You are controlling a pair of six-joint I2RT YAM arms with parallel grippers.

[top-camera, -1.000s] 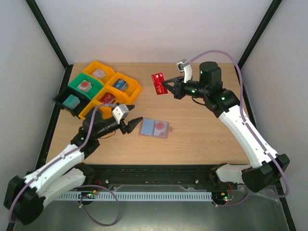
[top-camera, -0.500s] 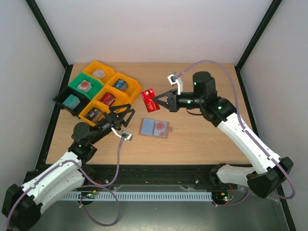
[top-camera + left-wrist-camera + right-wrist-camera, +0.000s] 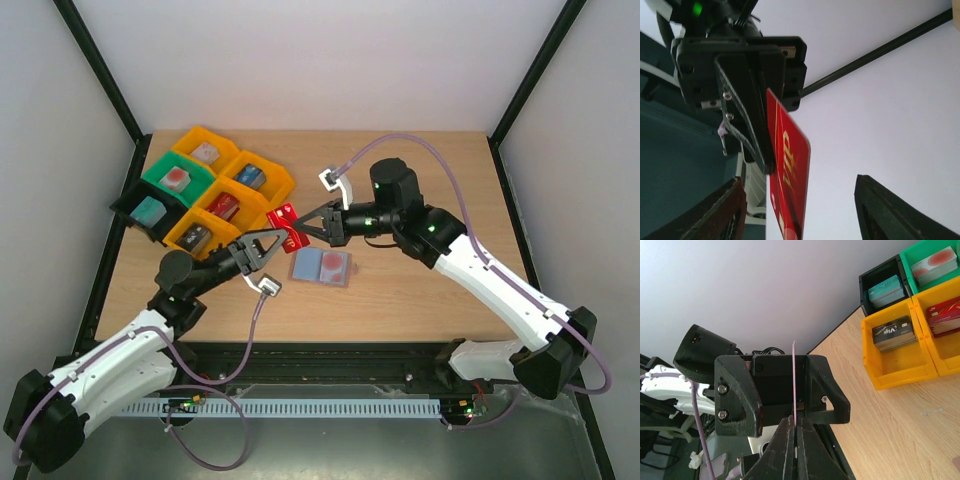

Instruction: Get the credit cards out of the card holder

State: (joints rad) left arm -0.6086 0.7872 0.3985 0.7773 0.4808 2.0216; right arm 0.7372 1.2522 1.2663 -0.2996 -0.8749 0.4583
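one red card (image 3: 285, 218) — now nearer left pincer (image 3: 271, 246)

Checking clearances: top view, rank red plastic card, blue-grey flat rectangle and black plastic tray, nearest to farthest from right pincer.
1. Red plastic card: in the right pincer.
2. Blue-grey flat rectangle: on table beside it.
3. Black plastic tray: far left.

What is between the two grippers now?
The red card, clamped by the right gripper, its free end between the open fingers of the left gripper; the left wrist view shows it.
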